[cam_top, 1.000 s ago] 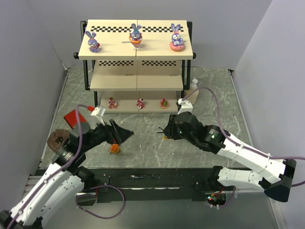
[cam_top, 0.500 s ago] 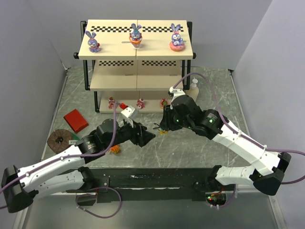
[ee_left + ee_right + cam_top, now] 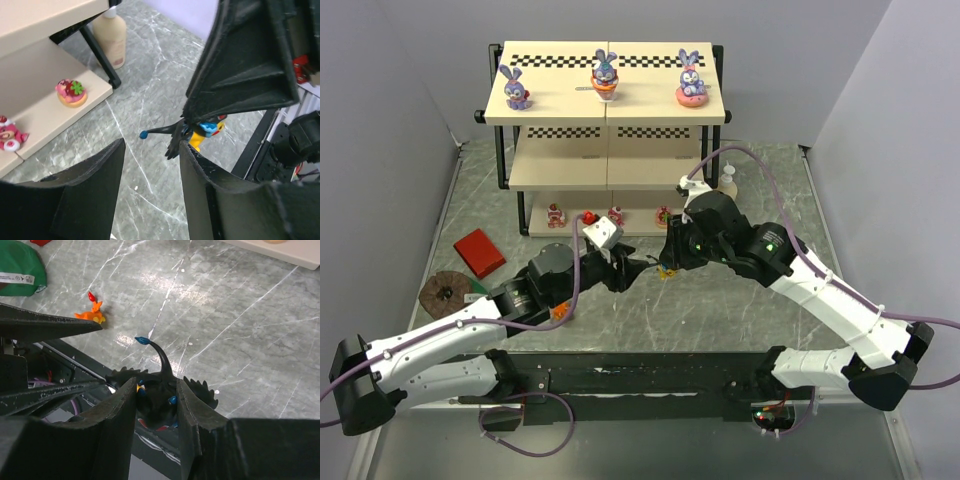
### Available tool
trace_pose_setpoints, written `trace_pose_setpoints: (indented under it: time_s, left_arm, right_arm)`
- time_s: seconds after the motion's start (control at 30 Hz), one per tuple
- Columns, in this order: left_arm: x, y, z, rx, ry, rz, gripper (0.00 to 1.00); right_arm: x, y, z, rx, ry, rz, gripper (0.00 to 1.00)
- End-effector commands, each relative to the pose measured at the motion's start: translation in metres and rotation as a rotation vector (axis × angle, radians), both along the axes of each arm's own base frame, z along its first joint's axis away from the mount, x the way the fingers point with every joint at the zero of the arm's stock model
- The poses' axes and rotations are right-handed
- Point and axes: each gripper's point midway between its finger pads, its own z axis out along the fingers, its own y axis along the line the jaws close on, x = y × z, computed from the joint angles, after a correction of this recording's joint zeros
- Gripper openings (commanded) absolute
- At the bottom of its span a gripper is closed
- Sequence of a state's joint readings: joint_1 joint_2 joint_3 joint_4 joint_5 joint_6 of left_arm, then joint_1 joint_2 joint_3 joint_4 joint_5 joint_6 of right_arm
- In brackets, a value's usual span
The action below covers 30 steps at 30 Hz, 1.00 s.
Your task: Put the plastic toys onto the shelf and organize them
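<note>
At the near edge of the grey marbled surface [image 3: 720, 315], a small orange spiky plastic creature [image 3: 93, 314] lies half hidden by the white left arm [image 3: 450, 338]. Just beyond, the two arms meet mid-surface. The left arm's jaws stand half open and hold nothing. The right arm's [image 3: 830, 300] jaws are clamped on the dark blue-and-yellow winged plastic figure [image 3: 200, 134]. One of its wings reaches the tip of a left jaw, but I cannot tell if they touch. Bare marble runs from here to the shelf's front edge and rightward to the wall. Near the left wall sit a flat red block [image 3: 480, 252] and a brown round disc [image 3: 444, 292]. Farther back stands the three-tier shelf of cream boards and black metal frame [image 3: 620, 172]. Three red-pink round plastic figures [image 3: 616, 215] line the front edge of its bottom board. The middle board shows cream and a black-and-white checkered strip. Three purple-blue long-eared plastic bunnies [image 3: 605, 78] stand well apart along the top board. A cream pump bottle [image 3: 728, 181] stands just beside the shelf's right legs.
</note>
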<state>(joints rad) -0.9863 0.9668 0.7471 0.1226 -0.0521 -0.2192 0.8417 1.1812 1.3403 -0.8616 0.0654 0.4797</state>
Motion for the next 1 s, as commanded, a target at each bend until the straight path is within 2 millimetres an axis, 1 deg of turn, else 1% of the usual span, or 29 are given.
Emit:
trace_pose_setpoints:
  time_s: [0.0,0.07,0.17,0.23,0.27,0.33,0.43,0.47,0.63,0.73,0.77,0.8,0.93,0.97]
  left_arm:
    - [-0.014,-0.013,0.036,-0.058,-0.113,-0.119,0.52]
    - [-0.021,-0.017,0.037,-0.058,-0.116,-0.168,0.52]
    - [-0.027,-0.024,0.034,-0.048,-0.113,-0.216,0.52]
    - [-0.027,-0.026,0.032,-0.04,-0.112,-0.228,0.49]
    - [-0.027,-0.027,0.032,-0.038,-0.114,-0.231,0.46]
    - [-0.026,-0.029,0.031,-0.034,-0.111,-0.231,0.45]
    - [-0.026,-0.032,0.032,-0.036,-0.119,-0.245,0.41]
    - [-0.027,-0.033,0.034,-0.033,-0.121,-0.255,0.38]
    - [-0.026,-0.038,0.028,-0.01,-0.107,-0.267,0.34]
    - [-0.026,-0.039,0.027,-0.009,-0.107,-0.268,0.26]
    - [-0.026,-0.039,0.027,-0.007,-0.108,-0.269,0.21]
    - [-0.025,-0.039,0.027,-0.004,-0.107,-0.267,0.2]
    - [-0.026,-0.038,0.024,0.011,-0.101,-0.267,0.24]
    - [-0.026,-0.037,0.024,0.012,-0.104,-0.268,0.27]
  right_arm:
    - [0.001,0.002,0.023,0.049,-0.044,0.015,0.0]
    - [0.002,0.002,0.025,0.055,-0.049,0.016,0.0]
    - [0.001,0.002,0.025,0.06,-0.048,0.018,0.0]
    - [0.0,0.002,0.024,0.061,-0.047,0.019,0.0]
    - [0.0,0.002,0.025,0.063,-0.048,0.022,0.0]
    - [-0.002,0.002,0.025,0.066,-0.049,0.023,0.0]
    - [-0.002,0.002,0.025,0.072,-0.049,0.027,0.0]
    - [-0.002,0.002,0.026,0.073,-0.05,0.029,0.0]
    - [-0.003,0.001,0.027,0.076,-0.054,0.029,0.0]
    - [-0.003,0.0,0.027,0.078,-0.052,0.024,0.0]
    - [-0.004,0.0,0.027,0.08,-0.054,0.028,0.0]
    - [-0.003,0.0,0.028,0.083,-0.055,0.023,0.0]
    - [-0.003,-0.001,0.028,0.083,-0.056,0.018,0.0]
    - [-0.003,-0.001,0.029,0.086,-0.057,0.017,0.0]
